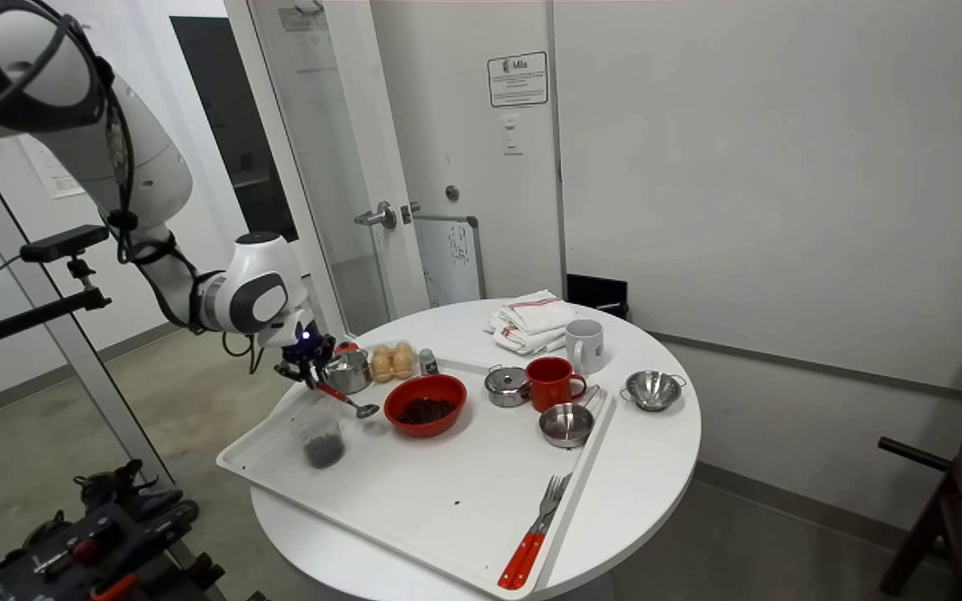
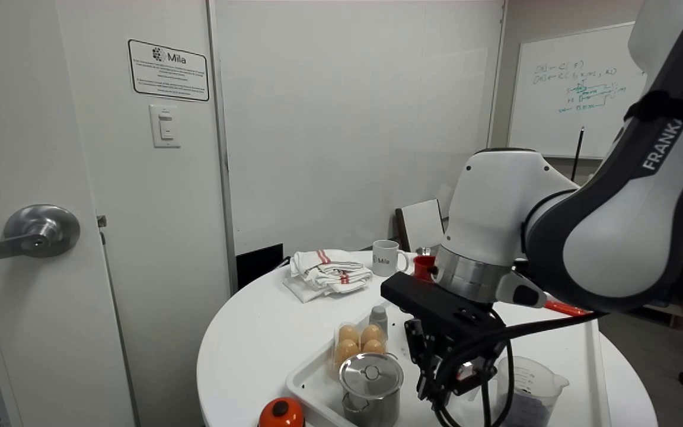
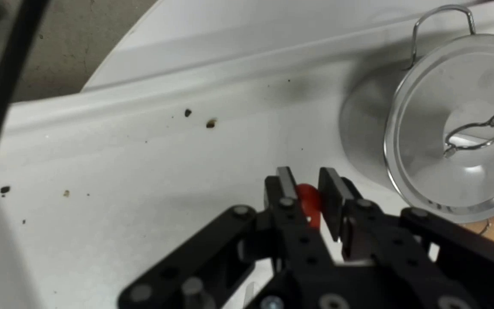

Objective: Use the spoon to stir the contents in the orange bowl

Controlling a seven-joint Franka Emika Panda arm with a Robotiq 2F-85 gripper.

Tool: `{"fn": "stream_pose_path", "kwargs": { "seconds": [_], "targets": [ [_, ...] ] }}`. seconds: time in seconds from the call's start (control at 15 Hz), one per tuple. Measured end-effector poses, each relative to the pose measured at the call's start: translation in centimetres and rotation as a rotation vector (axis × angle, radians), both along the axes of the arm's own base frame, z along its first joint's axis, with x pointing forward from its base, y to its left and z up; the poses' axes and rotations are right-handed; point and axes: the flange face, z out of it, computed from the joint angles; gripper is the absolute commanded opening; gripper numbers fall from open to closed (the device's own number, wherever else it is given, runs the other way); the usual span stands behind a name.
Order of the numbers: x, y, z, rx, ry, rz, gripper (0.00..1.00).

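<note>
White towels (image 1: 531, 321) beside a pale mug (image 1: 589, 344) on a table (image 1: 652, 467)

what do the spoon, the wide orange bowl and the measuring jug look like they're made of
Spoon: metal head, probably steel, from its grey shine; smooth red handle, likely plastic.
Orange bowl: probably smooth plastic, judging by its even, opaque colour; coated metal is possible.
Measuring jug: likely plastic, with cloudy see-through walls; glass can't be ruled out.
</note>
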Motion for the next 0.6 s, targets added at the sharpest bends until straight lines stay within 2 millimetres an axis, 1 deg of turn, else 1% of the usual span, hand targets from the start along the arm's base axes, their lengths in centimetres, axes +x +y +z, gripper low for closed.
{"fn": "stream_pose_path", "kwargs": {
  "seconds": [0.33, 0.6],
  "targets": [
    [0.0, -0.3, 3.0, 0.009, -0.036, 0.015, 0.05],
    [0.8, -0.8, 5.5, 0.05, -0.049, 0.05, 0.05]
  ]
}}
